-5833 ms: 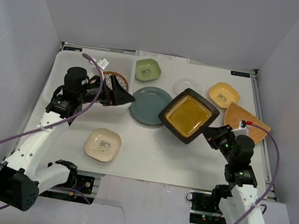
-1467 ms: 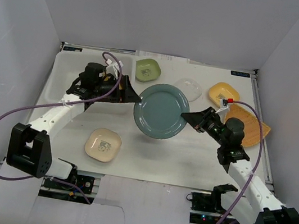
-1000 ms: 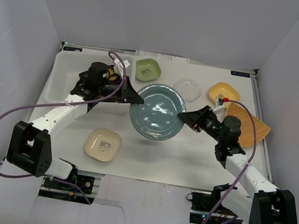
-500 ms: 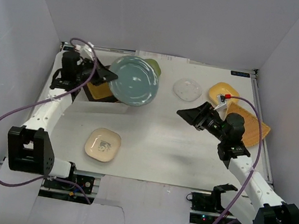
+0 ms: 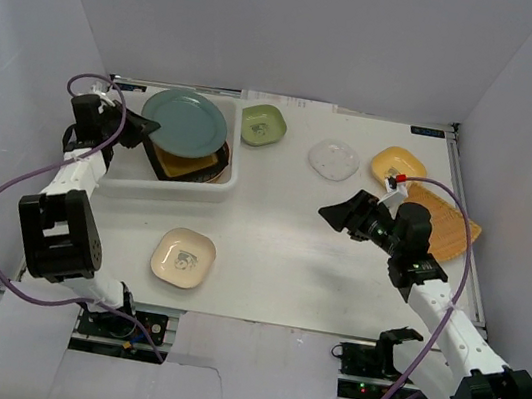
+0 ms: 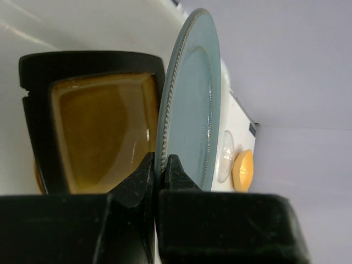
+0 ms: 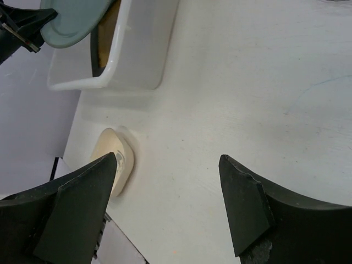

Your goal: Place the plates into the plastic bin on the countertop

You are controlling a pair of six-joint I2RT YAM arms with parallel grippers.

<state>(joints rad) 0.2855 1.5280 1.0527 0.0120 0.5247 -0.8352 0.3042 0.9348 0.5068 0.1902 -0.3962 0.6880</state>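
My left gripper (image 5: 145, 127) (image 6: 160, 160) is shut on the rim of the blue-grey round plate (image 5: 185, 122) (image 6: 190, 104) and holds it over the plastic bin (image 5: 175, 188) at the far left. Under it in the bin lies the black-and-yellow square plate (image 5: 191, 163) (image 6: 96, 129). Over the middle right of the countertop my right gripper (image 5: 331, 213) (image 7: 168, 160) hangs open and holds nothing. On the countertop sit the cream square plate (image 5: 183, 256) (image 7: 114, 165), green plate (image 5: 263, 124), clear plate (image 5: 334, 160), yellow plate (image 5: 398, 165) and tan fan-shaped plate (image 5: 446, 231).
White walls close in the countertop (image 5: 278, 252) on three sides. The right arm's cable (image 5: 456, 280) loops over the tan plate. In the right wrist view the bin (image 7: 137, 60) is at the upper left, with the blue-grey plate (image 7: 71, 22) above it.
The left arm swung the blue-grey plate from the table's middle left to above the bin. My right gripper let go of that plate, opened and drew back to the right.
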